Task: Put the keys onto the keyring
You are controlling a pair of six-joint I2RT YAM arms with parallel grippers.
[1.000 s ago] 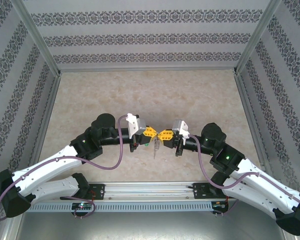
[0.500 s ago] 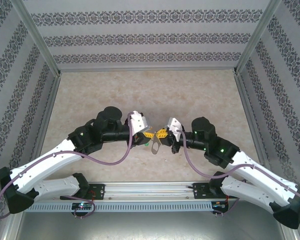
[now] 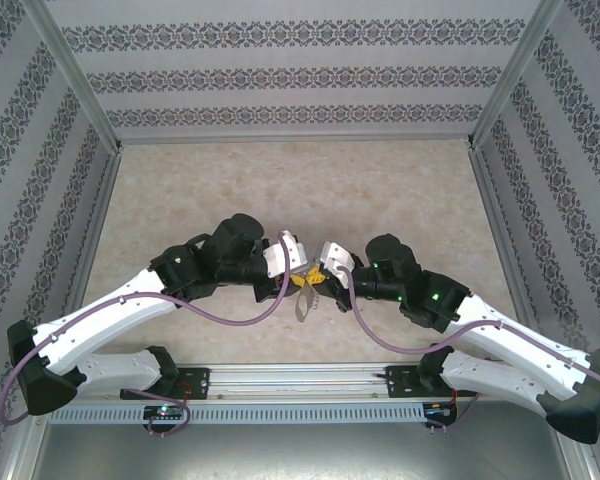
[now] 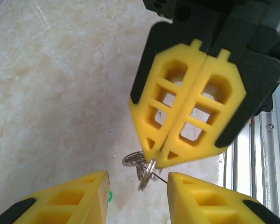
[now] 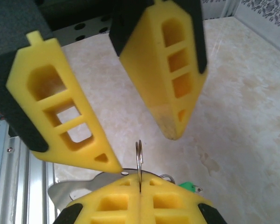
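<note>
The keyring (image 5: 139, 156) is a thin silvery ring standing edge-on out of my right gripper (image 5: 140, 183), which is shut on it. In the left wrist view the same keyring (image 4: 148, 172) pokes from the tips of the shut right gripper (image 4: 159, 157), with more ring coils behind it. My left gripper (image 4: 137, 181) is open, one finger on either side of the ring and neither touching it. Only the green head of the key (image 5: 190, 186) peeks out beside the right fingers; whether it hangs on the ring I cannot tell. Seen from above, both grippers (image 3: 308, 278) meet tip to tip.
A flat silvery metal piece (image 3: 302, 303) hangs below the two grippers, above the beige marble-look tabletop (image 3: 300, 190). A metal rail (image 3: 300, 382) runs along the near edge. Patterned walls close in the sides and the back.
My left gripper has opened and let go. Both grippers have moved a little lower, and the hanging metal piece has moved with them.
</note>
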